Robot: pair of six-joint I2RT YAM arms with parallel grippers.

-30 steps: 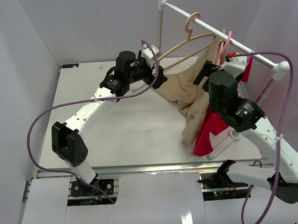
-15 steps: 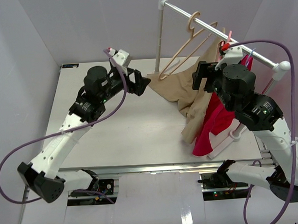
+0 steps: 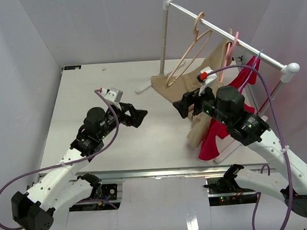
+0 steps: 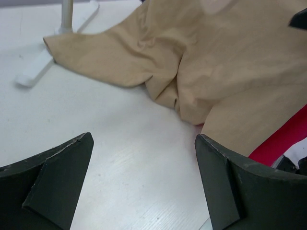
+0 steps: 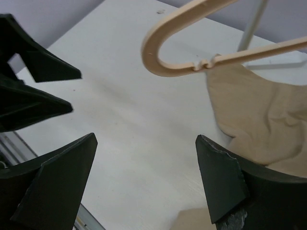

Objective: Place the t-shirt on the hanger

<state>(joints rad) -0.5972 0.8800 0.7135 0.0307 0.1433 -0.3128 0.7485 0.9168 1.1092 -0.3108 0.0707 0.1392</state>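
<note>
Ahead of the wide-spread left gripper (image 4: 144,141), the t-shirt (image 4: 230,62) lies untouched.

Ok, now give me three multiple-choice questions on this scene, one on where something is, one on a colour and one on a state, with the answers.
1. Where does the lower part of the tan t-shirt lie?
A) on the table
B) in a basket
C) on the floor

2. What colour is the garment next to it?
A) blue
B) red
C) green

3. How do the left hand and the right hand stand?
A) both shut on cloth
B) one open, one shut
C) both open, holding nothing

Answers:
1 A, the tan cloth spreads out over the white tabletop.
2 B, bright red cloth shows right beside the tan cloth.
3 C, each wrist view shows its fingers wide apart with nothing between them.
</note>
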